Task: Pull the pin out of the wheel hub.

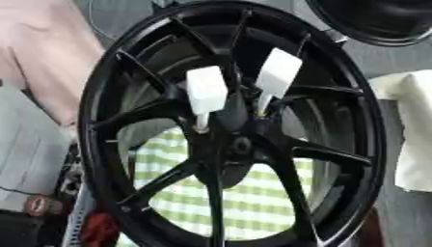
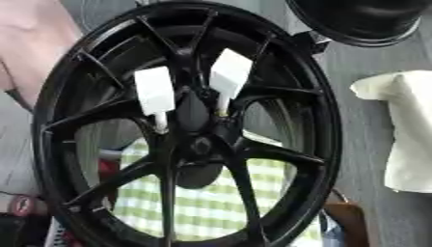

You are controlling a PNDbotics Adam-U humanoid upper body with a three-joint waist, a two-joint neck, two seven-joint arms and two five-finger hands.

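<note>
Looking for the robot's hands, I find neither of them in the two eye views, so I cannot tell if they are spread, pressed together or pinching anything.

What fills the views is the black wheel hub (image 1: 232, 144), lying flat, face up, with thin spokes that run from the centre to the rim. Two white pins sit in the centre part, side by side. The left pin (image 1: 206, 91) has a blocky white head and a thin stem that goes down into a hole just left of the centre. The right pin (image 1: 276, 73) leans to the right, and its stem enters a hole just right of the centre. Both are seated in the hub.

Through the gaps between the lower spokes shows a green and white checked cloth (image 1: 245, 202). At the right edge lies a pale cream cloth (image 2: 403, 130), apart from the rim. At the top right corner shows part of a second black wheel (image 2: 363, 19).
</note>
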